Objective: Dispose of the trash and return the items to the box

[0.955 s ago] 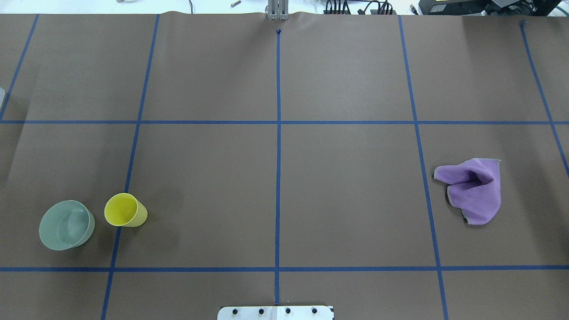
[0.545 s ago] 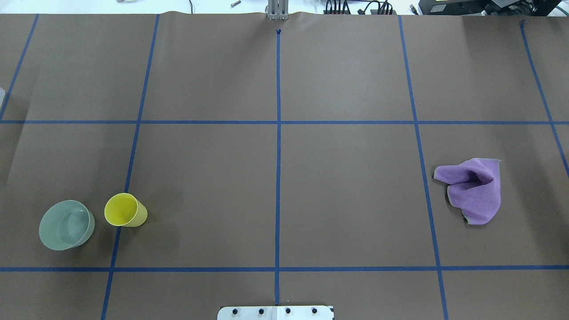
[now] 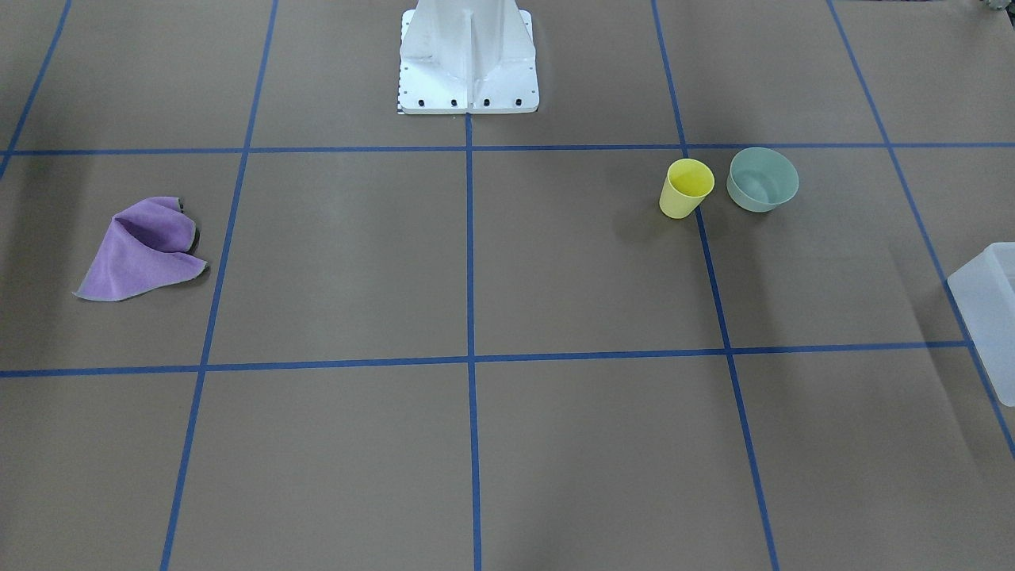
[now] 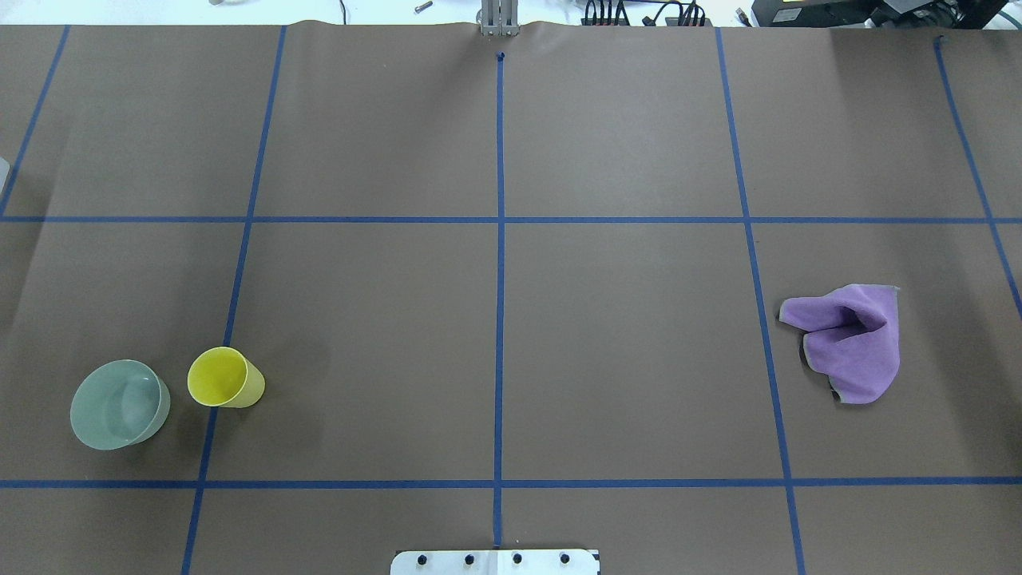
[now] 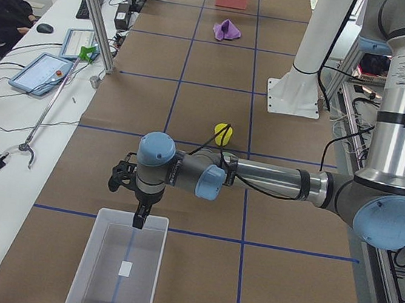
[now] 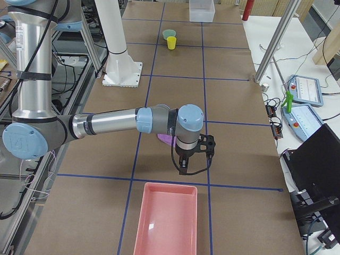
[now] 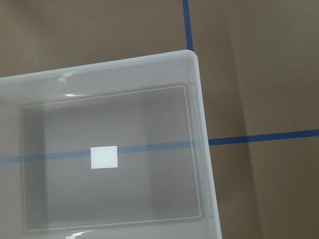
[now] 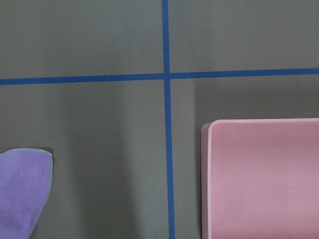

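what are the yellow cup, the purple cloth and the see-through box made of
Yellow cup: likely smooth plastic; even colour, thin rim.
Purple cloth: soft fabric, maybe microfibre; it lies in folds, matte, with a pale edge.
Box: frosted translucent plastic; the blue tape line shows through its floor, and there are glints on the rim.

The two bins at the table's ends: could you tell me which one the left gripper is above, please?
The frosted translucent white box; the left gripper hangs over its end. The pink tray lies at the opposite end, near the right gripper.
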